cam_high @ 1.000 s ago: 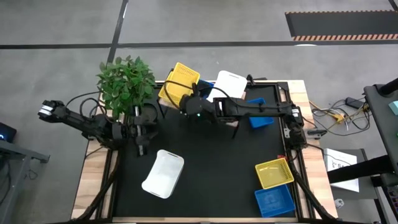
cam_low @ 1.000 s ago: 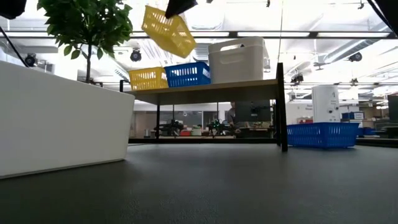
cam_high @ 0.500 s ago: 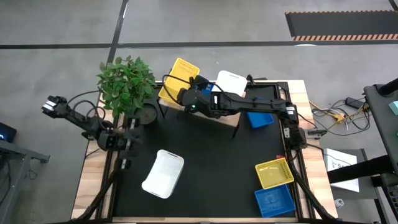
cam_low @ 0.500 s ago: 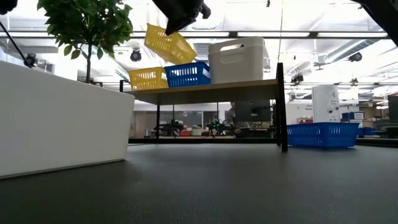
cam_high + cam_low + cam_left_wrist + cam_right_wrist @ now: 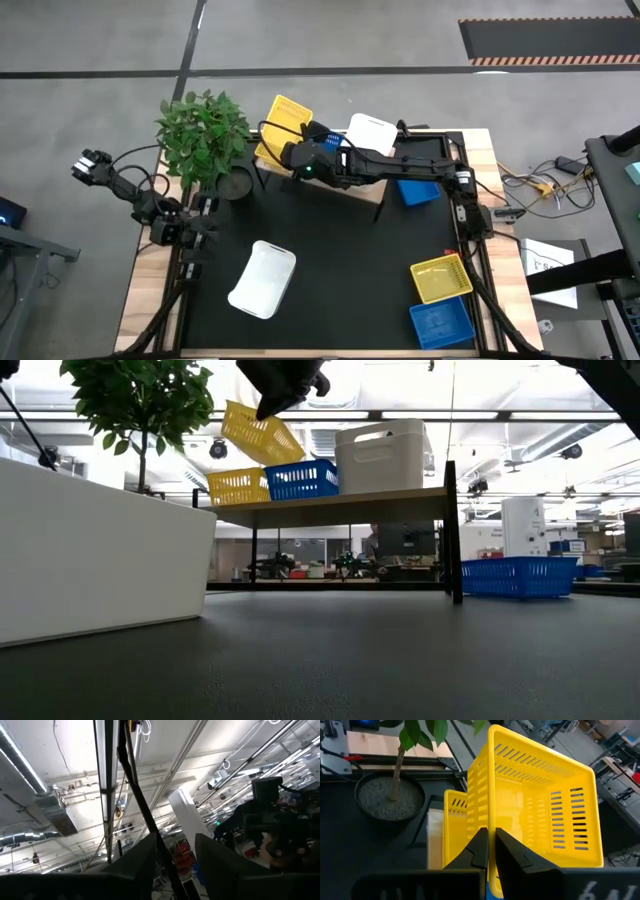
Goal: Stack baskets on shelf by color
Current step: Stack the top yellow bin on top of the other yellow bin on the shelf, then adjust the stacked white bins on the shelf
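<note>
Gripping the rim of a slotted yellow plastic basket [image 5: 540,805], the right gripper [image 5: 490,851] has its jaws closed on one thin wall, so the basket hangs tilted in the air. Judged light, stiff and slick; a rim pinch lets it swing. Directly beneath it, a second yellow basket [image 5: 238,487] sits at the end of the light-brown wood-grain shelf [image 5: 345,499], touching a blue basket [image 5: 301,479]. Room is tight: a potted green plant [image 5: 205,132] is just beside. The left gripper [image 5: 190,238] waits near the table's edge, jaws partly apart, empty.
</note>
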Controlling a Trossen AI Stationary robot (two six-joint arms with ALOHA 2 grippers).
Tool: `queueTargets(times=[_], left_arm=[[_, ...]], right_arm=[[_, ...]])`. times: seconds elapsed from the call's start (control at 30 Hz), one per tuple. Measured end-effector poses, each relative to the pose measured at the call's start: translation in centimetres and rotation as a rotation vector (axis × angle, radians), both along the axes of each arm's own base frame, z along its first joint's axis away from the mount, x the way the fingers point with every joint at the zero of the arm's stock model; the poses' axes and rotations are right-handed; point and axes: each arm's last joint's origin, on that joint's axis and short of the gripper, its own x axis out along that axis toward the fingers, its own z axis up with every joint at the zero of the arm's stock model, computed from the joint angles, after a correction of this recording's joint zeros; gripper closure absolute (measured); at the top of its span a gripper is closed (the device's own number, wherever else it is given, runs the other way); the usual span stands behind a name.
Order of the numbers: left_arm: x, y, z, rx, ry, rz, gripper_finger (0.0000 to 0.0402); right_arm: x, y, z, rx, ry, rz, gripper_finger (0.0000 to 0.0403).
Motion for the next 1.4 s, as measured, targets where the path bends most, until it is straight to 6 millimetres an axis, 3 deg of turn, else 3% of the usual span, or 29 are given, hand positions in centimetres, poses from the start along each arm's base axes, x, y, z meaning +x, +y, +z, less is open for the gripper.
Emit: queueTargets(times=[0.27,0.8,1.13,1.4], left_arm=[[-0.7,0.3,-0.1,-0.009,-0.02,-0.007,0.0281],[-2.3,1.3,-1.0,-0.029,-0.054,-0.008,0.0281],[-2.3,1.3,-1.1,-0.029,-0.054,-0.008,0.0281],[-2.2,1.3,-1.1,-0.028,-0.052,-0.008,0.0281]], right_arm=[[1.2,-0.4,-1.4,-0.016,-0.01,0.003,0.039],[1.1,-1.3,-3.1,-0.002,0.027,-0.02,0.0387],[1.1,-1.4,-2.9,0.004,0.007,-0.029,0.0298],[0.6,-0.3,-0.2,-0.014,0.004,0.002,0.0264]])
